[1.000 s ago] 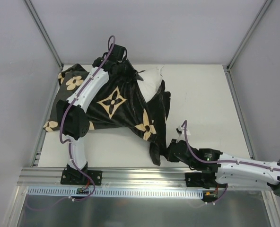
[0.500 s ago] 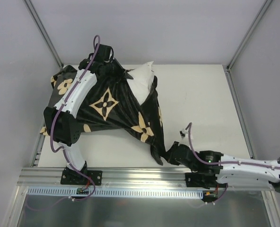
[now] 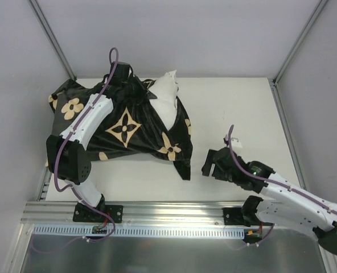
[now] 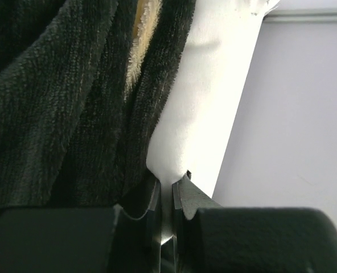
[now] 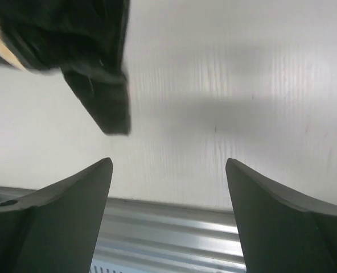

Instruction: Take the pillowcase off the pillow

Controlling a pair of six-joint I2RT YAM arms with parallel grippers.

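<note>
The black pillowcase [image 3: 128,128] with tan flowers lies bunched over the pillow at the table's back left. A white corner of the pillow [image 3: 165,91] sticks out at the back. My left gripper [image 3: 141,90] reaches in from above the heap. The left wrist view shows the left gripper [image 4: 166,181] shut on a fold of the white pillow [image 4: 202,102], with the dark pillowcase [image 4: 60,102] hanging to the left of it. My right gripper [image 3: 209,168] stands open just right of the pillowcase's near corner [image 3: 184,169]. In the right wrist view the right gripper [image 5: 168,165] holds nothing, with the pillowcase [image 5: 103,102] corner apart at upper left.
The white table [image 3: 242,114] spreads out to the right of the heap. A metal rail [image 3: 174,213] runs along the near edge behind the arm bases. Frame posts [image 3: 53,40] and pale walls close in the sides and the back.
My right gripper has opened and let go of the pillowcase's near corner, then drawn back to the right. My left arm has pulled the pillow and pillowcase to the left.
</note>
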